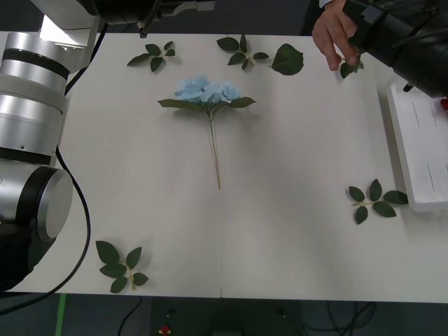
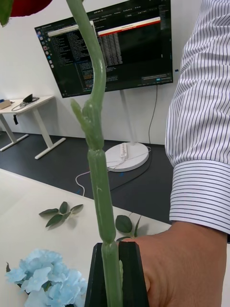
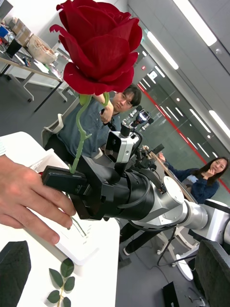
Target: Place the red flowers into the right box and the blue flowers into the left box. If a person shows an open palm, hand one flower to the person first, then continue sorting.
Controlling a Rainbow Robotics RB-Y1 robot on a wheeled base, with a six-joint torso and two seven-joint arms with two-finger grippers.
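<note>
My right gripper [image 2: 112,268] is shut on the thin green stem of a red flower [image 3: 98,48], holding it upright above the table's far right corner. A person's hand [image 1: 332,35] reaches in right beside that gripper [image 3: 52,180], fingers curled down against it; I cannot tell whether the hand touches the stem. One blue flower [image 1: 206,91] lies flat in the middle of the table, stem toward me. The right box [image 1: 420,150] sits at the right edge. My left gripper [image 3: 115,283] is open, raised and facing the rose. The left box is out of view.
Loose green leaf sprigs lie on the table at the near left [image 1: 119,266], near the right box [image 1: 374,199] and along the far edge [image 1: 241,50]. My left arm [image 1: 28,140] stands along the table's left side.
</note>
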